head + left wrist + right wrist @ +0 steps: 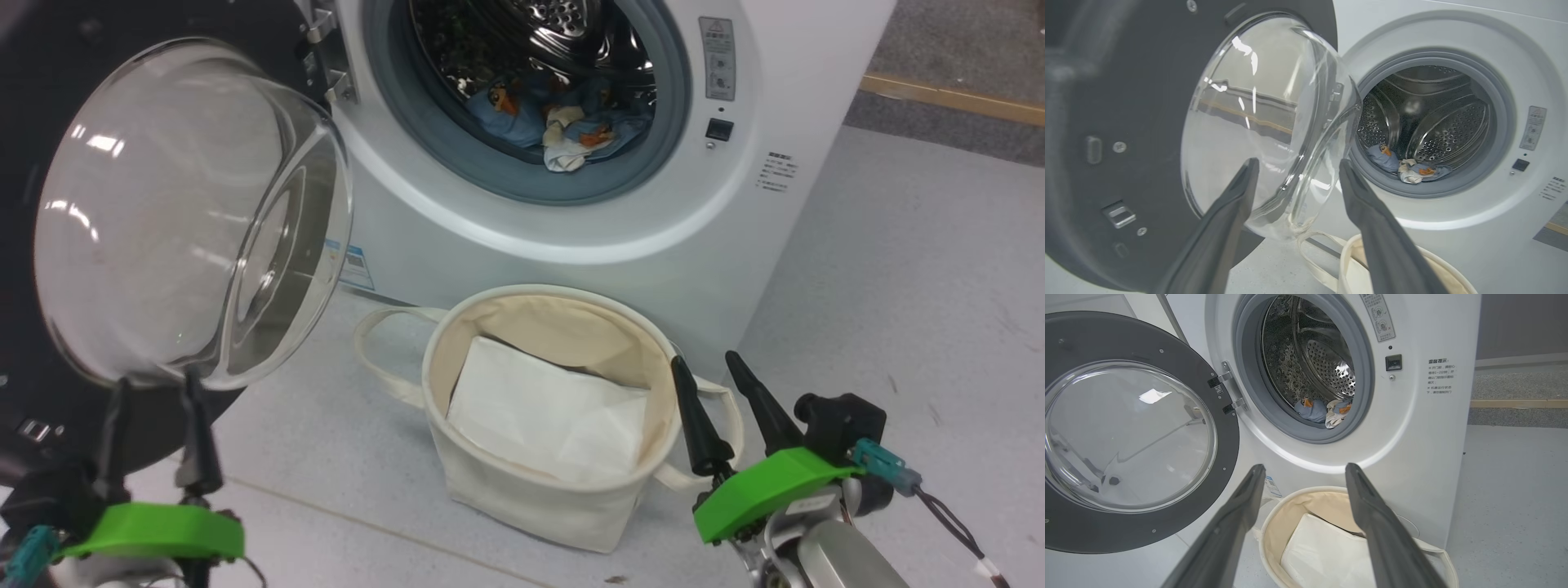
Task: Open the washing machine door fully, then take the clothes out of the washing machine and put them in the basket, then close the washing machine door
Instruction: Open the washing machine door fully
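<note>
here the washing machine door (188, 212) hangs open; clothes (555, 122) inside

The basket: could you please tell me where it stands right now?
In the head view the basket stands on the floor at lower centre, directly before the washing machine, with the right gripper close at its right.
</note>
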